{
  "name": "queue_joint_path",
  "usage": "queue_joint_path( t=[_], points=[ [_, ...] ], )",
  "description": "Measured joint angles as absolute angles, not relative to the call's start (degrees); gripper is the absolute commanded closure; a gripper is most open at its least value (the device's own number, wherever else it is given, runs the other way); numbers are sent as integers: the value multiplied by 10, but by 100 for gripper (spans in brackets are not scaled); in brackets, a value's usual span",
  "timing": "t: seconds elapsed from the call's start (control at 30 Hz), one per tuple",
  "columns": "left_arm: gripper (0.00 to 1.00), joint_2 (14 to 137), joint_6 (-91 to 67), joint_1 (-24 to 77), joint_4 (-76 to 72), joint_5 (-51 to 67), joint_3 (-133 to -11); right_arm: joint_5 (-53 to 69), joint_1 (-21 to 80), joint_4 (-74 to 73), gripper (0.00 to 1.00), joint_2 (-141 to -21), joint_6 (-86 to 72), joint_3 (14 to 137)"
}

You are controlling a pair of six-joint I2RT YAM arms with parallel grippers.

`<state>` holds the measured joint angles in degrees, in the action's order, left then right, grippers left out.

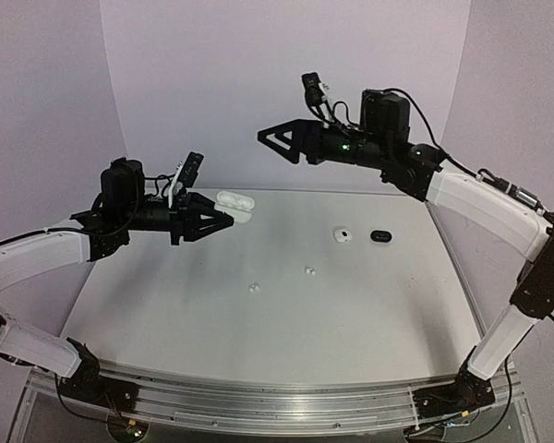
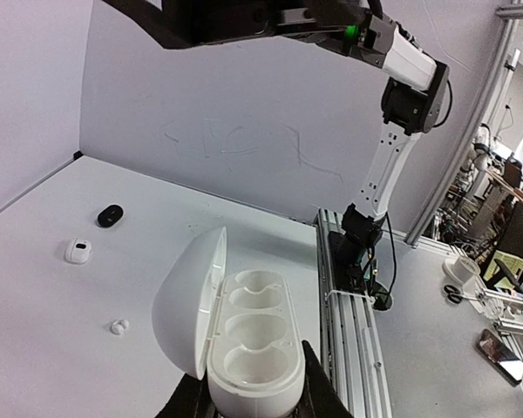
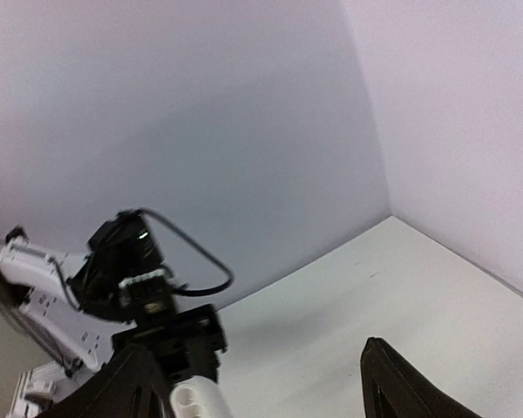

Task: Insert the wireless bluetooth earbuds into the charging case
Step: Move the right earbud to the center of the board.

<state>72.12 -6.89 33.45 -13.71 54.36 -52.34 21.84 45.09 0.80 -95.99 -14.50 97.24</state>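
Two loose buds as far as I can see: a near white earbud and a second white earbud slightly right of it and further back. Both lie on the surface, well apart from the charging case.

The left jaws are clamped on the base of the case and hold it up off the surface. Its lid is swung open, and the moulded wells look empty in the left wrist view. The right jaws are spread wide with nothing between them, hanging high over the back middle.

A small white item and a small black item sit further back on the right. I can't tell if those are buds or little cases.

My take is that the job right now is the pick:
- Send the right arm to the second white earbud, since it's closer to that side.
- Come straight down and narrow the jaws first.
- Pinch gently across the body, because something that tiny probably squirts out under a hard squeeze.
- Keep the case level and steady with the wells facing up, so the bud can drop into a well instead of bouncing off the rim.
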Motion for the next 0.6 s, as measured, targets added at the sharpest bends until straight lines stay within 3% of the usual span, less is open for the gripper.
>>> queue_joint_path(
  t=[0.17, 0.37, 0.53, 0.6],
  points=[
    [100, 696, -90, 335, -154, 504, -488, 135, 364, -38, 24, -945, -201, 887],
    [100, 665, -98, 335, -172, 476, -470, 65, 337, -185, 26, -1058, -146, 901],
    [100, 656, -107, 335, -180, 458, -461, 75, 328, -274, 32, -1160, -75, 932],
    [100, 654, -110, 334, -181, 454, -459, 82, 316, -301, 40, -1193, -51, 957]
  ],
)
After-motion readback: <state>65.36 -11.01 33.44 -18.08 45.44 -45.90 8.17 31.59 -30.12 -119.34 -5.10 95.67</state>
